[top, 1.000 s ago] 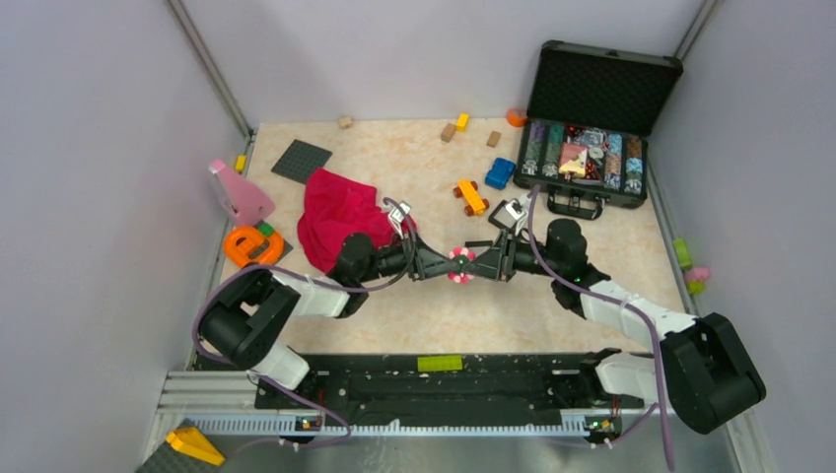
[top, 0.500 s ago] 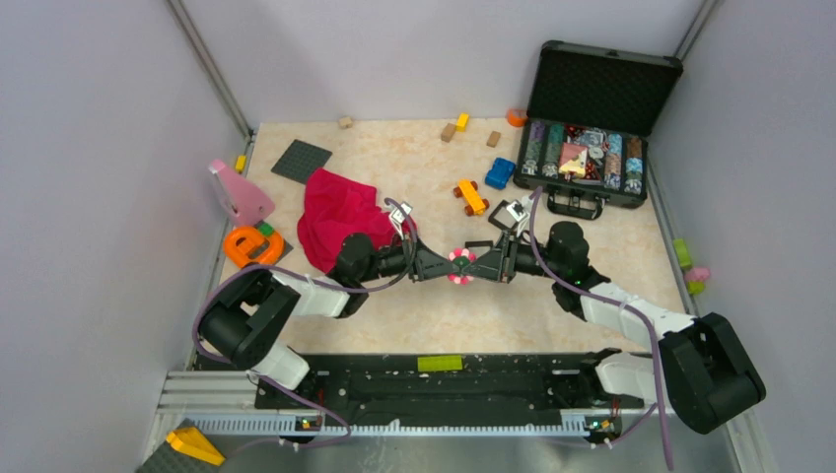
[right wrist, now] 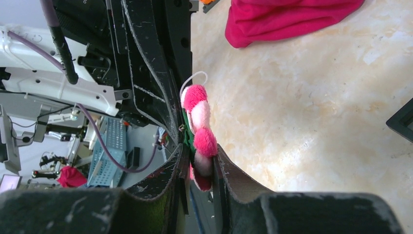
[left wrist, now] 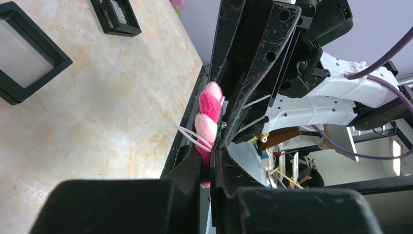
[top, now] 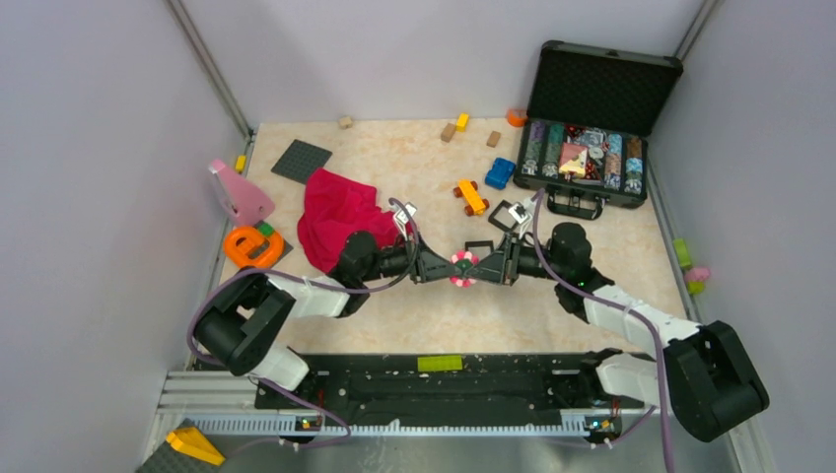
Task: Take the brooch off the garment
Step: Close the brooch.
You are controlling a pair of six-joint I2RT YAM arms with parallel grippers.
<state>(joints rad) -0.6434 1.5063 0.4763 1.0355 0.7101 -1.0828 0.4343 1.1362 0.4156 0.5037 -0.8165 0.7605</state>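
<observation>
**Top external shot: brooch [top: 460, 267] pinched from both sides, well apart from the garment [top: 335, 217]**

So in the overhead view the two arms reach toward each other and meet nose to nose around the middle of the frame, over the marbled bench [top: 394, 158]. The little pink-and-white flower disc sits right between them. The left hand [top: 452, 267] comes in from the left of the frame and the right hand [top: 471, 266] from the right, both clamped onto it.

The wrist cams back this up. On the left wrist view the hand's own fingers are squeezed nearly together at the bottom of the frame, with the brooch's lower edge caught between them. The fuzzy petals stick up edge-on toward the centre, and a thin white loop [left wrist: 187, 136] pokes out to the left. On the right wrist view it's the same deal: the fingers at the bottom pinch the lower petals and the rest of the brooch stands up edge-on above them.

The garment is a crumpled magenta cloth lying on the bench left of centre, behind the left arm. The brooch isn't touching it.

Other stuff lying around:
- an open black case [top: 592, 128] with coloured rows inside, upper right
- a blue toy car [top: 499, 173] and an orange toy car [top: 471, 197] above centre
- an orange ring toy [top: 251, 244] at the left edge of the bench
- a dark grey plate [top: 301, 160] in the upper left
</observation>
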